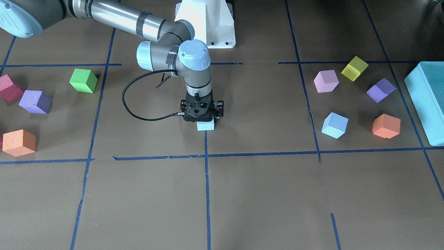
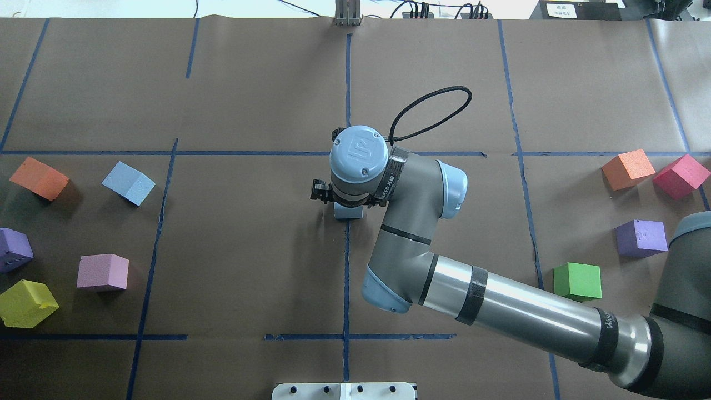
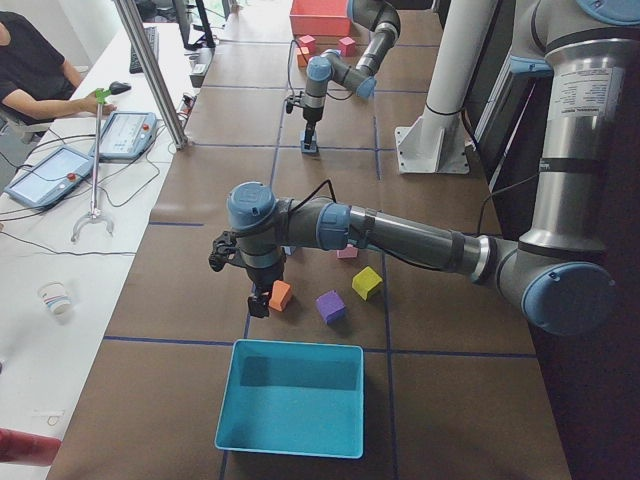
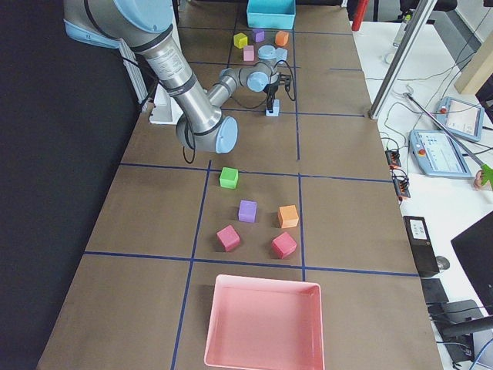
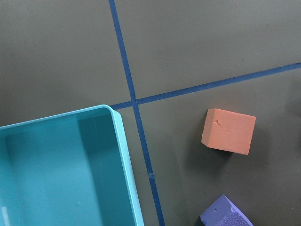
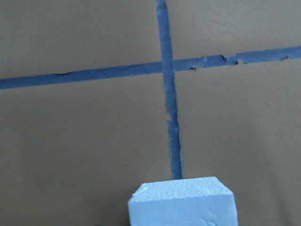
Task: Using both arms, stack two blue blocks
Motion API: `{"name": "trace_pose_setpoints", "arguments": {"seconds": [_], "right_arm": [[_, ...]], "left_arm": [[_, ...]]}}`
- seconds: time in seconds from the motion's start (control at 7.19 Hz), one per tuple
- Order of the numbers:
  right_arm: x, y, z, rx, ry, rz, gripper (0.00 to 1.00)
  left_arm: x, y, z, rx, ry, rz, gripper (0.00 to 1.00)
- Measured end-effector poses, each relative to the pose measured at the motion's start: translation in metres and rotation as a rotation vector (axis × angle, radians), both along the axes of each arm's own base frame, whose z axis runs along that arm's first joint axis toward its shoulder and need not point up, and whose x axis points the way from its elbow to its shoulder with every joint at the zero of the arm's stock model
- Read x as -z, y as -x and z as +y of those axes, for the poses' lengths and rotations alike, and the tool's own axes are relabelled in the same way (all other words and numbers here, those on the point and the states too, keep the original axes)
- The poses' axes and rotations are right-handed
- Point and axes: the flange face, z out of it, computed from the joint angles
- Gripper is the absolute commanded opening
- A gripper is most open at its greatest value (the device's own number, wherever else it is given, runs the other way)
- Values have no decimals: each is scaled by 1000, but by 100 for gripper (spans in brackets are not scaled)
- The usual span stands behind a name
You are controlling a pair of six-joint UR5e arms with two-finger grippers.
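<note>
Fingers on right gripper [image 1: 204, 121]: cannot tell wide or gripping. Low over blue block [image 1: 205, 126] at centre, on tape line [image 1: 207, 194]. Second blue block [image 1: 334, 125] well apart on left side, near orange cube [image 1: 386, 126]. Left gripper [image 3: 257, 303] near teal tray [image 3: 298, 345]; fingers wide open.

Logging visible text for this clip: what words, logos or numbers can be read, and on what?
"UR": logo on wrist cap of right arm.
Lettering on that arm: partly hidden, unreadable.
White label on box beyond table: too small.
Sticker on left arm: too small.
</note>
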Motion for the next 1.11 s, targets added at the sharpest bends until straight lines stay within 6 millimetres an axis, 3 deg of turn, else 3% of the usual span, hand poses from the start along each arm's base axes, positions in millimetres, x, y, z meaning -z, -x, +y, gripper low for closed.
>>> {"name": "trace_pose_setpoints", "arguments": {"seconds": [0.14,0.28,0.42,0.56,0.83,1.11], "right_arm": [[19,-26,-1,-17,-16,-29,100],[36,-69,3,-40,-36,-67,100],[42,-121,13,-63,-58,-108,100],[37,-167,22,-83,-73,-138,100],[12,-229,18,-104,-46,-155,100],[-20,-272,5,-105,-31,-133,100]], "left_arm": [[1,0,0,0,-3,0,100],[3,-3,-1,-2,-4,0,100],[7,-14,-4,-5,-11,8,100],[15,-42,-8,-2,-18,30,100],[42,-124,-14,27,-25,94,100],[86,-226,-21,-37,-104,111,99]]}}
